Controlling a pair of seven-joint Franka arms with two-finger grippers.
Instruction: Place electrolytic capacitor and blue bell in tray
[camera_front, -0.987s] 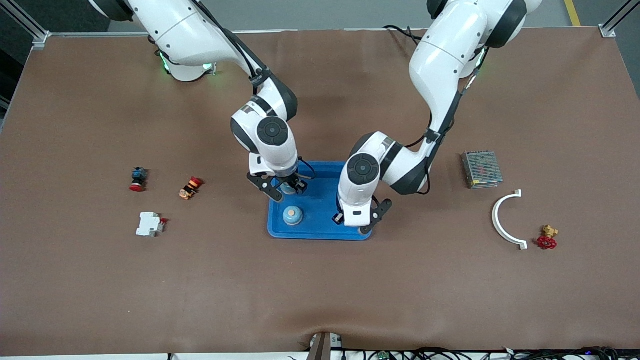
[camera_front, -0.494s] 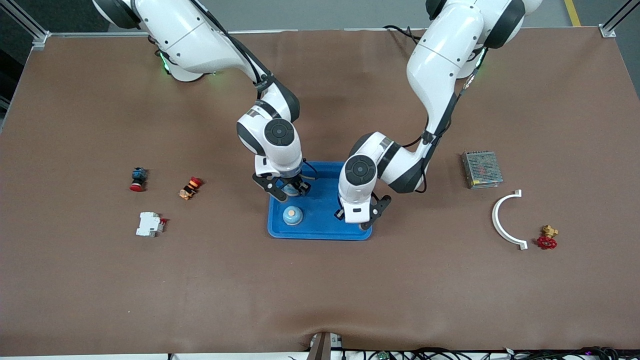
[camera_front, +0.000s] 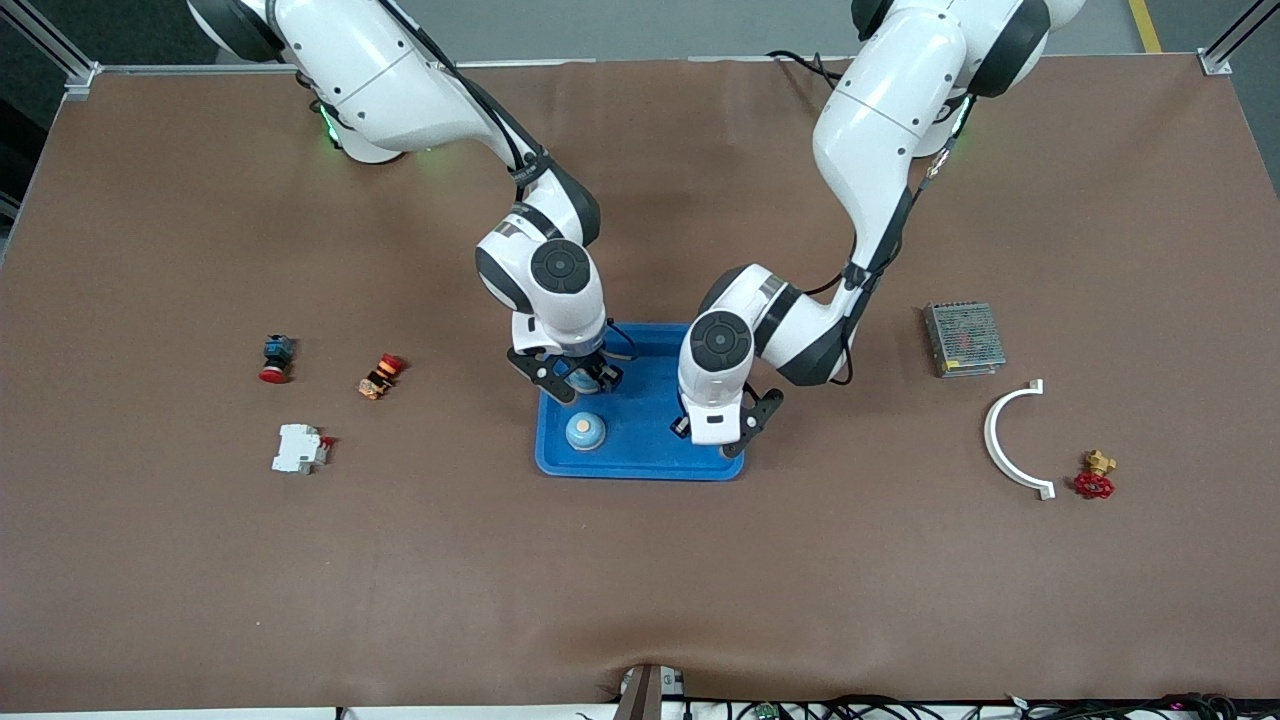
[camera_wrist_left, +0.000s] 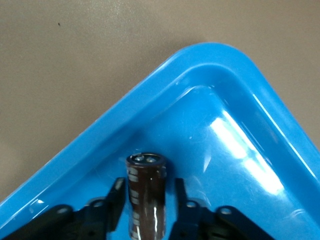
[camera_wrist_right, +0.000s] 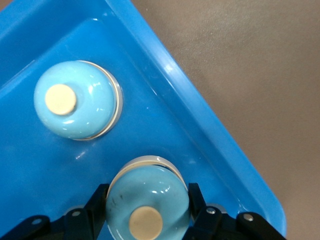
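Two bells (camera_wrist_right: 77, 100) (camera_wrist_right: 147, 202), capacitor (camera_wrist_left: 146, 192), blue tray (camera_front: 640, 462)

capacitor (camera_wrist_left: 146, 192) sleeve: pale stripe with small markings, too blurred to read
arm wrist band (camera_front: 521, 160): tiny white print on black, not legible
bells (camera_wrist_right: 76, 100), tray (camera_wrist_right: 200, 107), bench (camera_front: 640, 580): no text, label, brand or number can be read
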